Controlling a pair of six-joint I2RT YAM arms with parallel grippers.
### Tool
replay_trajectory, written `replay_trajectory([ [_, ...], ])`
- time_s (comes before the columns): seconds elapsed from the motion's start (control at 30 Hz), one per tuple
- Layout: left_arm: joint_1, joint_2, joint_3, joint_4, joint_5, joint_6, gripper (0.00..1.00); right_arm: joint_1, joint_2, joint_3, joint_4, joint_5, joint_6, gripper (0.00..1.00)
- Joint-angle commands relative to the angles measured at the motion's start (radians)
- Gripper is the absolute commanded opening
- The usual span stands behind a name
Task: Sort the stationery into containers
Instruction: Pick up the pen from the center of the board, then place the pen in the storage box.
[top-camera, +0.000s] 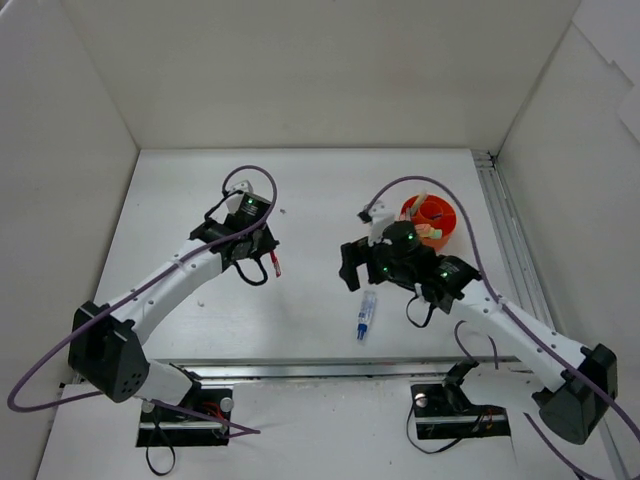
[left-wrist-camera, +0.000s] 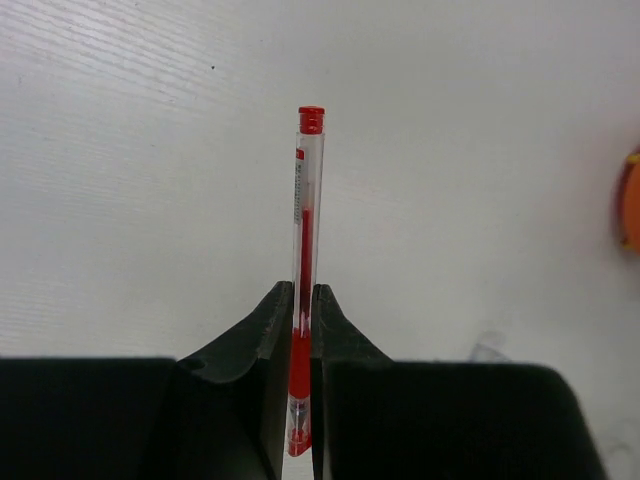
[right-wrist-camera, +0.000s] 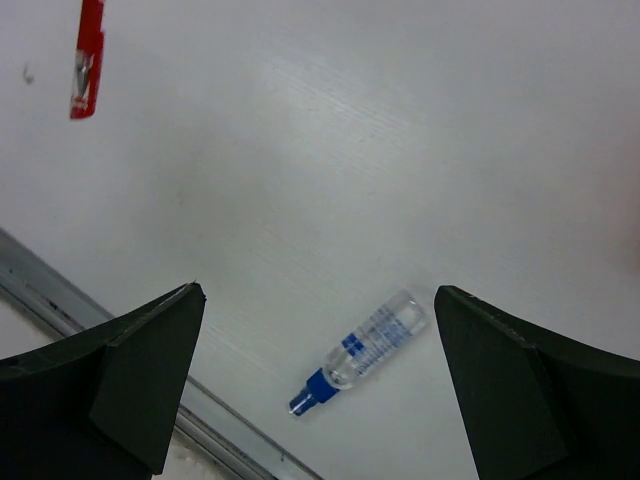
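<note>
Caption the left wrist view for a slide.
Left gripper shut on a clear-barrelled red pen, white table beyond, orange cup at the right edge.

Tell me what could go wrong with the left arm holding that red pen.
The left gripper holds the red pen near its middle, so both ends stick out and it might swivel or slip while carried. The right gripper, open above the blue-capped clear bottle, sits close beside the orange cup, so the arms may well collide if the left one heads there.
</note>
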Motion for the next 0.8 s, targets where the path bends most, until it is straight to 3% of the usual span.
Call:
replay_trajectory([
  [0.0, 0.011, -0.044, 0.026, -0.058, -0.024, -0.175, 0.0, 0.109, 0.066, -0.01, 0.161, -0.005, -0.05, 0.98],
  [0.17, 0.011, -0.05, 0.023, -0.033, -0.027, -0.299, 0.0, 0.255, 0.194, 0.053, 0.243, 0.067, -0.077, 0.98],
  [0.57, -0.061, -0.104, -0.057, 0.049, -0.012, -0.407, 0.0, 0.271, 0.377, 0.027, 0.69, 0.028, -0.101, 0.96],
  [0.77, -0.082, -0.127, -0.074, 0.068, -0.021, -0.434, 0.0, 0.271, 0.466, 0.084, 0.685, -0.06, -0.092, 0.89],
])
